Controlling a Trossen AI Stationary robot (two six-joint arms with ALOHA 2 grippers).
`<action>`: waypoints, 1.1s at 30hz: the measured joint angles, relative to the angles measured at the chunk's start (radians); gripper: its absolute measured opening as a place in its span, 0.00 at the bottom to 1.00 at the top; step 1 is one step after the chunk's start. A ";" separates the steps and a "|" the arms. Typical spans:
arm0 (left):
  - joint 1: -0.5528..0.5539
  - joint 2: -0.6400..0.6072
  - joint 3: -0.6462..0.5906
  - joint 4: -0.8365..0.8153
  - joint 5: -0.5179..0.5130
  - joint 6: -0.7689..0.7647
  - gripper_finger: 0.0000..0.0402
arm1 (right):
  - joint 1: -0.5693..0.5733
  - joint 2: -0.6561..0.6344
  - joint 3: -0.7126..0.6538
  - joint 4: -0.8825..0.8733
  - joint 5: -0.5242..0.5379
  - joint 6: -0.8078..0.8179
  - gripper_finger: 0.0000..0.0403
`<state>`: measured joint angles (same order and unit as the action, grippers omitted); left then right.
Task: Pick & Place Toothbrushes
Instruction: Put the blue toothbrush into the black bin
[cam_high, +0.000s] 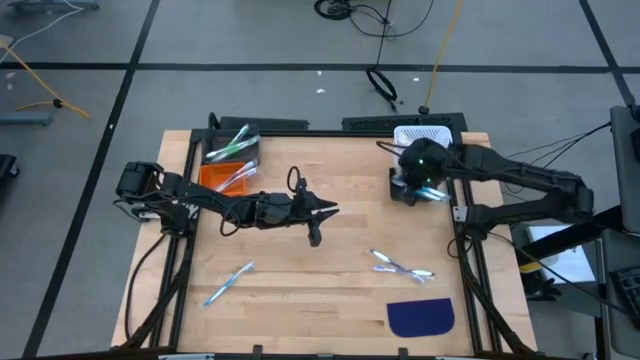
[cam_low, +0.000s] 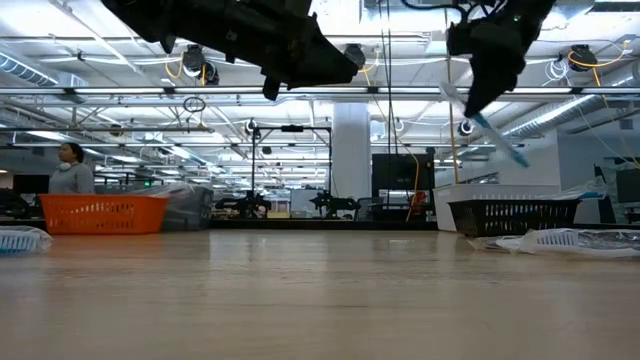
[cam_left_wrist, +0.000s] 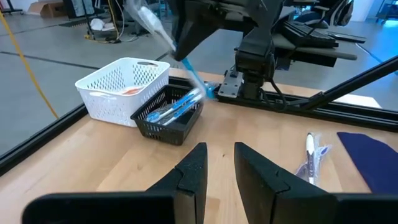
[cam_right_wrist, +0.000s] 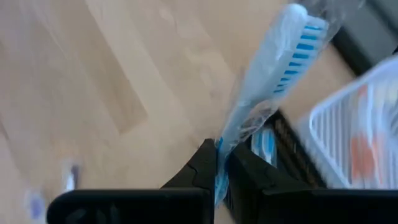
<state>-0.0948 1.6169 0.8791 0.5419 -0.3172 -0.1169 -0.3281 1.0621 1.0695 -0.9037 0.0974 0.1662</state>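
High view, going left to right: left arm is reaching in from the bench (cam_high: 300, 280) left edge, left claw (cam_high: 322, 213) hovering mid-bench, fingers (cam_left_wrist: 193, 171) parted, holding nothing. Behind the arm, at the bench back left, a dark bin (cam_high: 232, 147) is holding green toothbrushes (cam_high: 232, 148), and just in front of it an orange bin (cam_high: 226, 177) is holding a pink/white brush. Loose toothbrush (cam_high: 228, 283) is lying at front left on the wood, well apart from the claw. Further right, a crossed pair of wrapped toothbrushes (cam_high: 402, 266) is lying front right of centre, near a dark blue half-round mat (cam_high: 421, 317) at the front edge.

Right arm is coming in from the right side, right claw (cam_high: 424, 172) hanging above the black basket (cam_high: 400, 187) at back right, clenched on a blue-and-white wrapped toothbrush (cam_right_wrist: 273, 68). Right wrist view is showing the fingers pinching its handle, brush head sticking up and away from the claw. Left wrist view is showing this brush (cam_left_wrist: 163, 38) tilted in the air over the black basket (cam_left_wrist: 177, 127), which already has blue toothbrushes (cam_left_wrist: 176, 107) inside. White basket (cam_left_wrist: 118, 87) is sitting touching beside the black one, something orange inside.

Low view: a person (cam_low: 70, 167) is standing far back in the room.
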 joint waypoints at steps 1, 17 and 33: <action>0.000 0.000 0.000 0.000 0.000 0.002 0.20 | -0.021 0.008 0.015 -0.039 -0.024 0.000 0.04; 0.000 0.000 0.000 0.000 0.000 0.002 0.20 | -0.249 0.143 0.076 -0.370 -0.099 -0.072 0.04; 0.000 0.000 0.000 -0.018 0.001 0.001 0.20 | -0.345 0.303 0.077 -0.421 -0.102 -0.172 0.04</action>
<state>-0.0948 1.6169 0.8791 0.5243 -0.3164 -0.1156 -0.6731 1.3646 1.1465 -1.3250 -0.0044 -0.0062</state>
